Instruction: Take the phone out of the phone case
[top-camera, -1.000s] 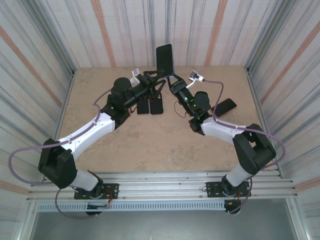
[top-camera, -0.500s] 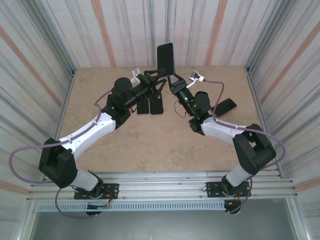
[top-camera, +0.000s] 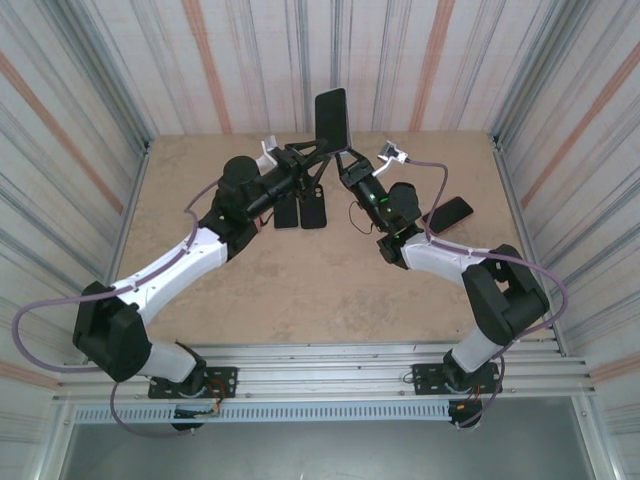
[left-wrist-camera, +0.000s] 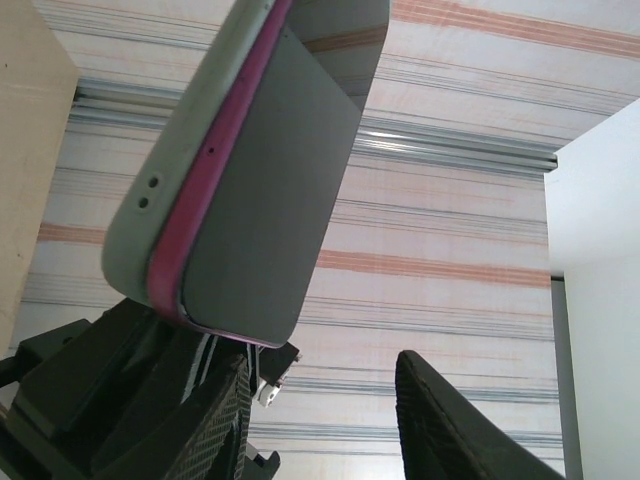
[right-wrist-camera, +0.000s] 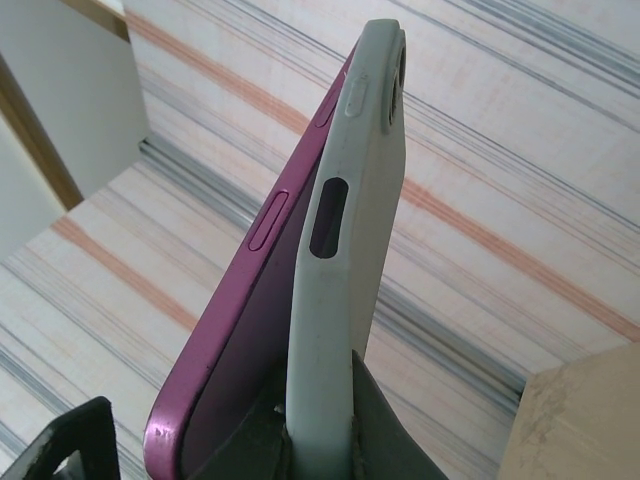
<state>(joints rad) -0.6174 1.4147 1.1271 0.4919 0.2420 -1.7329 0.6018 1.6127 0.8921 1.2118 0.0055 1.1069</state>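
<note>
Magenta phone in grey case, right jaws clenched on case's lower end; left jaws released beside. I fear hard left push tears it loose onto counter.

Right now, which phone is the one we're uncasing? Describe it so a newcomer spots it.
Look at the far middle of the tan table, where both arms meet. The right end effector holds the magenta phone in its pale grey case upright in the air; the dark phones nearby lie flat.
</note>
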